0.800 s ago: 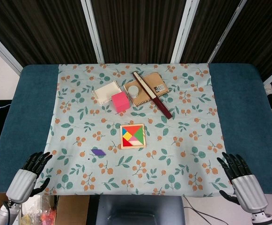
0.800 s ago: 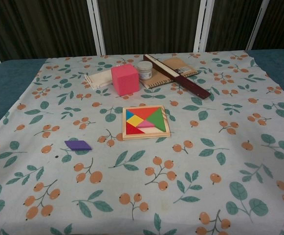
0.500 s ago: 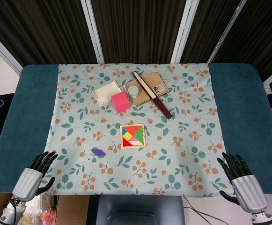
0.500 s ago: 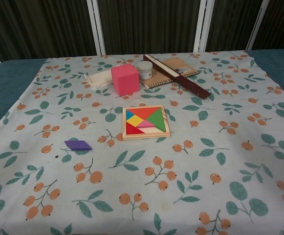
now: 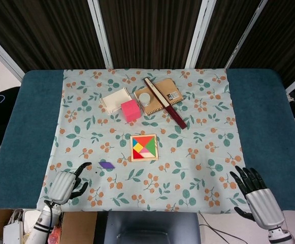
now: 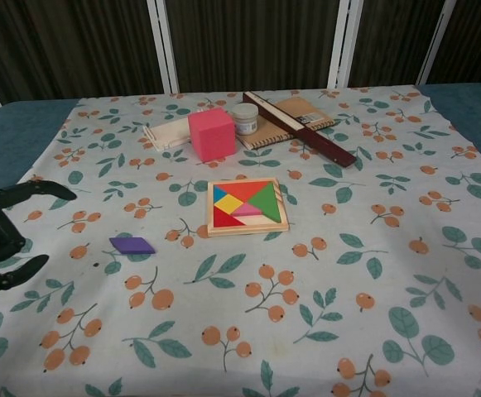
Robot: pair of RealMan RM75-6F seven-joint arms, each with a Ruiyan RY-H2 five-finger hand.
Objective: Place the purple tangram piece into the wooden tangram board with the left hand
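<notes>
The purple tangram piece [image 5: 106,164] [image 6: 132,245], a flat parallelogram, lies on the flowered cloth left of the wooden tangram board [image 5: 143,147] [image 6: 247,206]. The board holds several coloured pieces. My left hand [image 5: 67,183] [image 6: 4,236] hovers over the cloth's front left, fingers half closed and empty, a short way left of the purple piece. My right hand [image 5: 254,194] stays open at the table's front right edge, seen only in the head view.
At the back of the cloth stand a pink cube [image 5: 130,110] [image 6: 211,133], a cream tray [image 5: 115,99], a small white jar [image 5: 144,98] on a brown notebook [image 5: 161,95], and a dark long ruler [image 5: 165,102].
My left hand has moved in from the table's front left corner toward the purple piece and now shows in the chest view. The right hand has barely shifted.
</notes>
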